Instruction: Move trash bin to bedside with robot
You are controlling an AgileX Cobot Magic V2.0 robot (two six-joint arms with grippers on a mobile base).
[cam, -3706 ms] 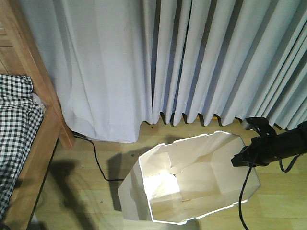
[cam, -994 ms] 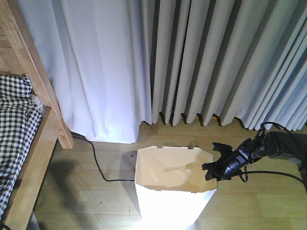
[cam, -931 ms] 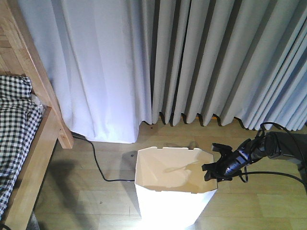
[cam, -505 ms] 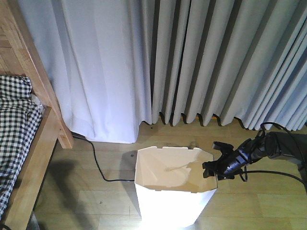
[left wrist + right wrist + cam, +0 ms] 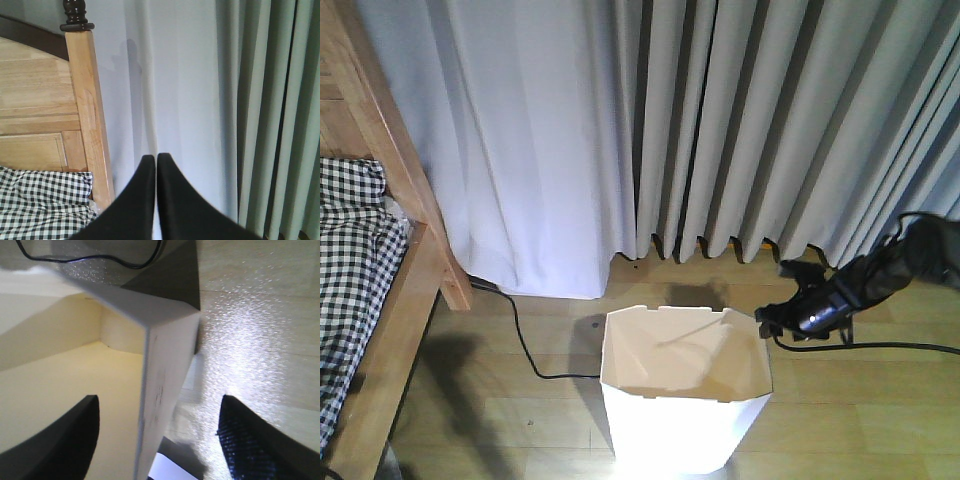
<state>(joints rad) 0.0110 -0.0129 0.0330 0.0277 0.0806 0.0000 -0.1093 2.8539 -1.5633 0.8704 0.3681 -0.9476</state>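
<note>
Straddling the trash bin (image 5: 682, 385) rim with fingers spread, the right claw (image 5: 772, 315) had just let go of it; the left claw (image 5: 152, 200) was pressed together.

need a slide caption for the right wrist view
Open right gripper straddling the white trash bin wall, one finger inside, one outside above the wood floor.

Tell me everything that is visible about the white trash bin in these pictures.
The trash bin is white, thin-walled, plastic-looking, with folded angular sides and an open many-cornered rim. It stands upright on the wooden floor, apart from the bed and in front of the curtains. It looks empty inside. The right gripper is at its right rim; the wrist view shows its fingers open on both sides of the wall, not touching it.
</note>
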